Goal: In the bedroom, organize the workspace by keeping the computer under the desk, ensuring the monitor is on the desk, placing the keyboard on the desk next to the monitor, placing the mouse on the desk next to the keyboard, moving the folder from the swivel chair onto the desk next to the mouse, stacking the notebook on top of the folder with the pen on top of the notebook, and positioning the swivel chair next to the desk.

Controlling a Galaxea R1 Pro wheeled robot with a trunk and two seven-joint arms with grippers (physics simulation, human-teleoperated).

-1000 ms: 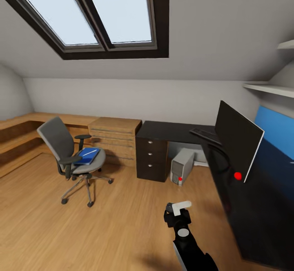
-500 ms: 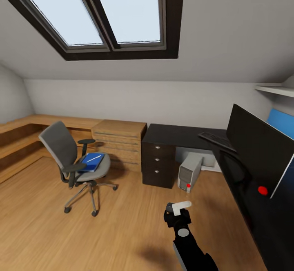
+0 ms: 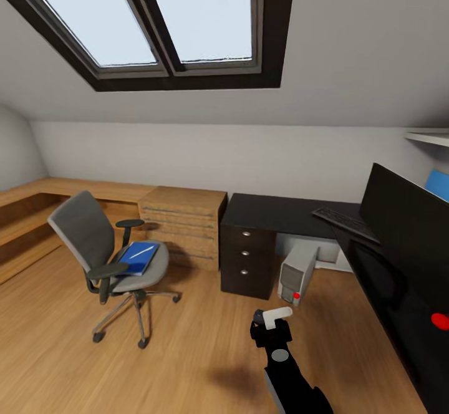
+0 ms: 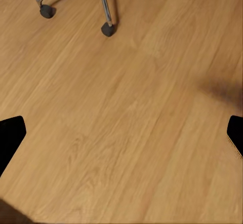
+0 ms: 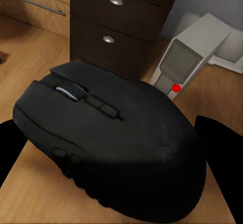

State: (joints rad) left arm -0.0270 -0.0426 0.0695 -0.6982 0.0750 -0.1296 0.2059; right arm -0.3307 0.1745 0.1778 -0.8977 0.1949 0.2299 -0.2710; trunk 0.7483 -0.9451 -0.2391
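Right wrist view, right gripper (image 5: 109, 148) clamped on black mouse (image 5: 111, 138), silver computer (image 5: 190, 54) beyond, left gripper (image 4: 121, 133) jaws apart over wooden floor (image 4: 131, 107).

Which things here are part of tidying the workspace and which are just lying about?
Job: mouse in the right hand, chair, folder, pen, desk, keyboard, monitor, computer.
Lying about: wooden drawers, skylight, shelf.

The head camera looks forward across the room toward the desk (image 3: 274, 211) and swivel chair (image 3: 103, 249). The left wrist camera faces down at the floor (image 4: 126, 122), sharing the chair's casters. The right wrist camera sits close behind the mouse (image 5: 111, 138), sharing the computer (image 5: 190, 57).
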